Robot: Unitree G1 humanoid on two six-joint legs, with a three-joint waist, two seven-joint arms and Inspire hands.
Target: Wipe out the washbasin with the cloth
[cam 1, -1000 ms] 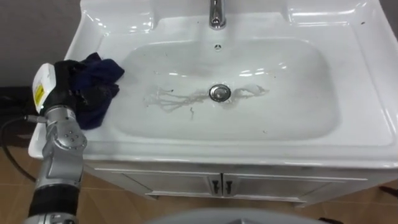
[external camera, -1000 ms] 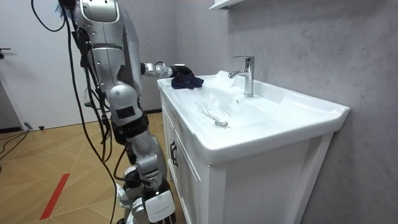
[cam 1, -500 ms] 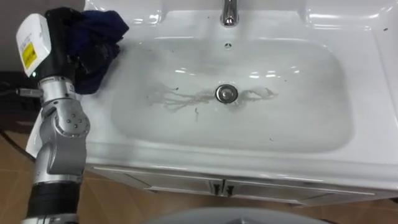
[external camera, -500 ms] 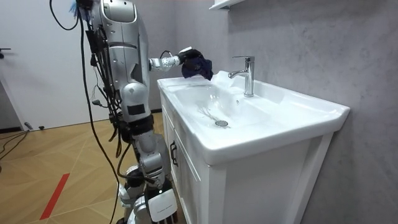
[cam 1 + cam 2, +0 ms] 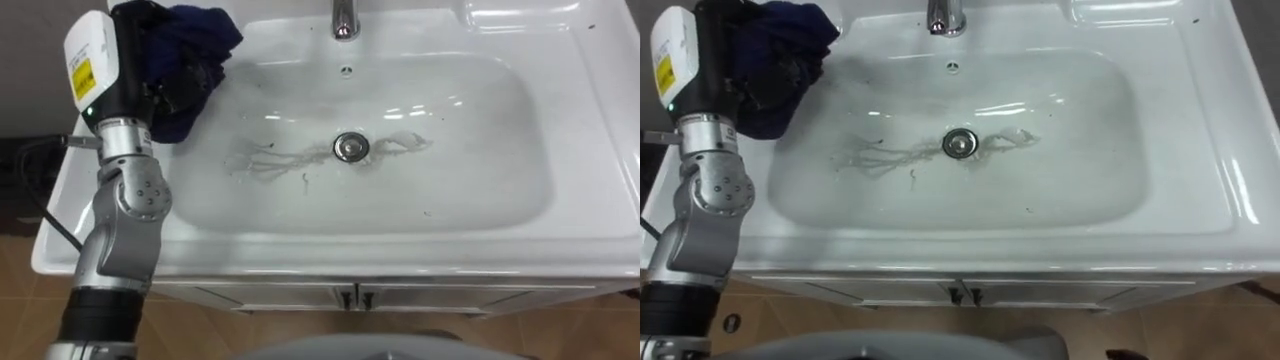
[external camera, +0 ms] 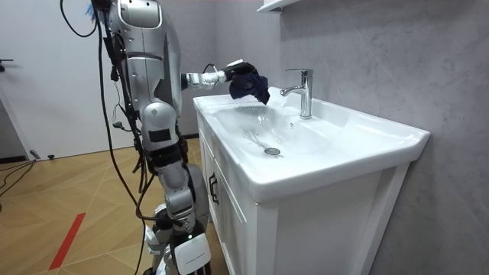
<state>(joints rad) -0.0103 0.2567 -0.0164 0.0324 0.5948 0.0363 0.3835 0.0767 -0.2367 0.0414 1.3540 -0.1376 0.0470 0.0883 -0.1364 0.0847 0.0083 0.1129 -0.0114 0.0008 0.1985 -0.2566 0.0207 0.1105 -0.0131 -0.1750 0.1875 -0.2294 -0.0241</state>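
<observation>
The robot is standing at the white basin [image 5: 480, 200]. The dark blue cloth [image 5: 195, 50] is hanging bunched above the rim, well left of and behind the drain [image 5: 349, 147], and the left hand [image 5: 130, 75] is clenching its fingers around it. Pale streaks [image 5: 265, 160] are lying just left of the drain. Wiping seems to be just starting; the next move calls for lowering the cloth onto those streaks.

Left hand [image 5: 138, 62] clutching dark blue cloth [image 5: 200, 40], white basin [image 5: 590, 190], drain [image 5: 349, 147]
</observation>
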